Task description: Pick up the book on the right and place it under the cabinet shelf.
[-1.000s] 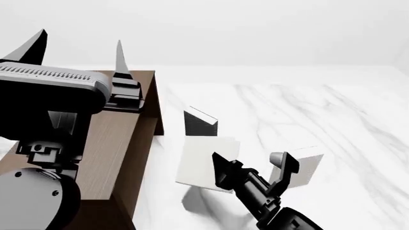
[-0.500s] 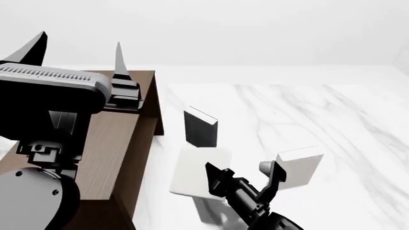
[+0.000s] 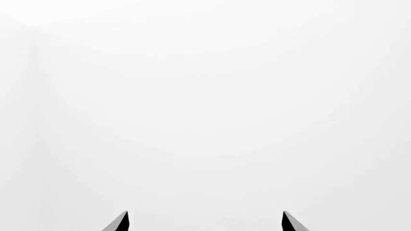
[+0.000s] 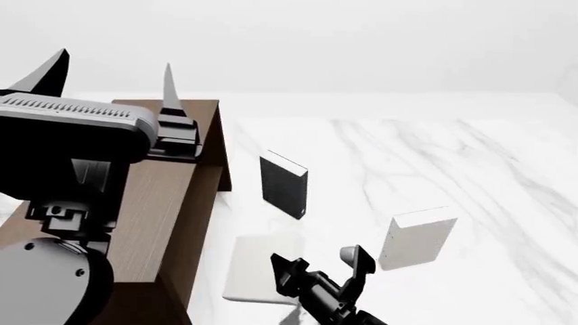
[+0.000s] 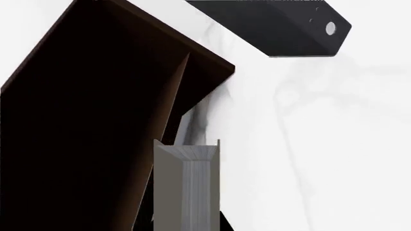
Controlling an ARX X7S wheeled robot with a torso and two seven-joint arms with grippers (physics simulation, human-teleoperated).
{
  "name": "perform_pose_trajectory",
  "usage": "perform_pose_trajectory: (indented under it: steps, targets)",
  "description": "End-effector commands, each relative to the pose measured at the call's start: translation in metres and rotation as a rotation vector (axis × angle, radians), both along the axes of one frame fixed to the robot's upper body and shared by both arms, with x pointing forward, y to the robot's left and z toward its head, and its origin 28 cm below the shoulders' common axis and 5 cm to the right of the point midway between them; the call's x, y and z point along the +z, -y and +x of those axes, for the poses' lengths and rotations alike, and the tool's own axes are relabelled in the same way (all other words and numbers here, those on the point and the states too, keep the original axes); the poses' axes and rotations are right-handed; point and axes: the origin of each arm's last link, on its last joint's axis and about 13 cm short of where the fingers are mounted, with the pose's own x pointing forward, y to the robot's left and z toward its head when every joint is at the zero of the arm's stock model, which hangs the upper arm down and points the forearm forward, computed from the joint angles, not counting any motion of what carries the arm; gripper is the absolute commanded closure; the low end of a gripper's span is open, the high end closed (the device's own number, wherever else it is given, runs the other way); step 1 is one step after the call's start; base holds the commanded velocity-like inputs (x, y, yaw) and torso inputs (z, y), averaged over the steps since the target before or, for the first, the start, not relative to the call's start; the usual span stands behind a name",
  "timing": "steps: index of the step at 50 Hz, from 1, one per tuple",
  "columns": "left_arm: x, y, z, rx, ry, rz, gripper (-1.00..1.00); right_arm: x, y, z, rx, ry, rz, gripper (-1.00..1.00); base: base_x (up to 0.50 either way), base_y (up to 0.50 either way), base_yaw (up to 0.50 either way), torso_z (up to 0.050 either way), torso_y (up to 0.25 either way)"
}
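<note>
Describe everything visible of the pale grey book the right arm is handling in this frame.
The pale grey book is a thin, plain volume with a broad unmarked cover, seen flat-on from the head camera beside the brown cabinet. The right gripper overlaps its near corner. In the right wrist view its ribbed page edges show between the covers, pointing toward the cabinet's open side. Whether it rests on the marble table or is lifted cannot be told.

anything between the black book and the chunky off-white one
No, only bare marble table between the black book and the off-white book, seen in the head view.
</note>
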Motion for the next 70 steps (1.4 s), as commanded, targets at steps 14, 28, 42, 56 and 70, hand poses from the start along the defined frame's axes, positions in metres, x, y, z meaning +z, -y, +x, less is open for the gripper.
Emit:
perform_pose_trajectory:
  steps: [14,28,42,56,70]
  targets:
    - [-0.001,0.0,-0.001,0.001,-0.008,0.006,-1.0,-0.031,-0.019,0.024,0.022,-0.023,0.04,1.0,0.0,0.0,0.0,0.0,0.001]
    - [-0.003,-0.002,-0.001,0.002,-0.011,0.007,-1.0,-0.044,-0.03,0.029,0.041,-0.054,0.021,1.0,0.01,0.0,0.01,-0.003,0.0]
    - [-0.005,-0.002,0.001,0.004,-0.014,0.007,-1.0,-0.051,-0.033,0.02,0.063,-0.096,0.013,1.0,0.02,0.01,0.02,-0.009,0.0]
    - [-0.001,-0.002,0.0,0.002,-0.009,0.011,-1.0,-0.062,-0.027,0.01,0.066,-0.132,-0.047,1.0,0.01,0.01,0.02,-0.009,0.0]
    - [-0.001,-0.001,0.001,-0.006,-0.009,0.008,-1.0,-0.067,-0.023,0.006,0.073,-0.143,-0.12,1.0,0.01,0.0,0.01,-0.008,0.0]
